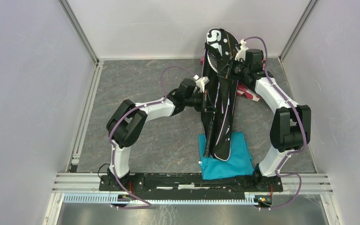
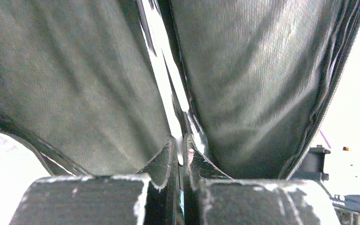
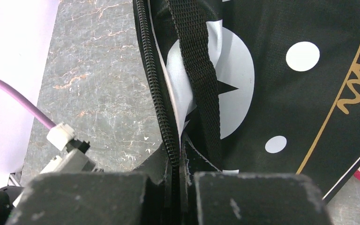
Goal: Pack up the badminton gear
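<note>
With left gripper (image 2: 182,151) jaws shut on the racquet's shaft and right gripper (image 3: 178,151) jaws pinched shut on the edge of the black racquet bag (image 1: 225,108), hold the bag open and move the racquet in gently.

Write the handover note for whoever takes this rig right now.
Left gripper: shut on the racquet's shaft, over the bag about mid-length.
Right gripper: shut on the bag's zipper edge near the wide end.
Bag lies lengthwise on the table, narrow end on the cloth.
Done: one racquet seems partly in, handle showing along the left side.
Left: seat it, find the tube and shuttlecocks (not in view), zip shut.
</note>
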### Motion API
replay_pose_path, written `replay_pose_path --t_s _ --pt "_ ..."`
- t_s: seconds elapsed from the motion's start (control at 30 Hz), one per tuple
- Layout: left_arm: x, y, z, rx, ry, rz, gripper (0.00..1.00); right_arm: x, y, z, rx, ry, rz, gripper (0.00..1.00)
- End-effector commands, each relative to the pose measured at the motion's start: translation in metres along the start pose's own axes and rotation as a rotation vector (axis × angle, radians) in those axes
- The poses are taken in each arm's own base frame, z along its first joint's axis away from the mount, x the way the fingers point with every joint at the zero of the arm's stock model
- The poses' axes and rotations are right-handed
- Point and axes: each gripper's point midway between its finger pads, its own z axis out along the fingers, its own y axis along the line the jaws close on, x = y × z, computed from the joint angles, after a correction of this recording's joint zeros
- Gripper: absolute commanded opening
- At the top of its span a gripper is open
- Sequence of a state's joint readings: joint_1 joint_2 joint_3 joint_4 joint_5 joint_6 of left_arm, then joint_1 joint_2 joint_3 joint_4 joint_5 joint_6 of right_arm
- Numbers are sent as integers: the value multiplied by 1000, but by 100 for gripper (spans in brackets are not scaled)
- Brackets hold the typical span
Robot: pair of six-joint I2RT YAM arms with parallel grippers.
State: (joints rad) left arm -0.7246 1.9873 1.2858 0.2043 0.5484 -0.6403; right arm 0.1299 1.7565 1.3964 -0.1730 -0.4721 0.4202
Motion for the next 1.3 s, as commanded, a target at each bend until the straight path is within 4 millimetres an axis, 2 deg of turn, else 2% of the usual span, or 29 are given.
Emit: replay_pose_path --t_s 0.0,0.23,0.43,0.97,1.1,1.27 --pt "-56 -13 2 -5 -129 66 2 -15 27 -17 -87 -47 -50 0" --pt "-76 -12 10 -29 -161 68 2 -10 28 -15 -100 -36 -35 0" --pt "-92 -1 11 -100 -201 80 2 -5 28 -17 -108 -30 -26 0" --pt "-105 -9 30 -75 -230 -31 2 3 33 -17 -141 -27 13 0" --pt "-98 -15 36 -43 -206 -65 2 0 35 -18 -148 -33 15 0" --pt "-71 -24 42 22 -135 -49 3 -8 37 -18 -150 -39 -4 0"
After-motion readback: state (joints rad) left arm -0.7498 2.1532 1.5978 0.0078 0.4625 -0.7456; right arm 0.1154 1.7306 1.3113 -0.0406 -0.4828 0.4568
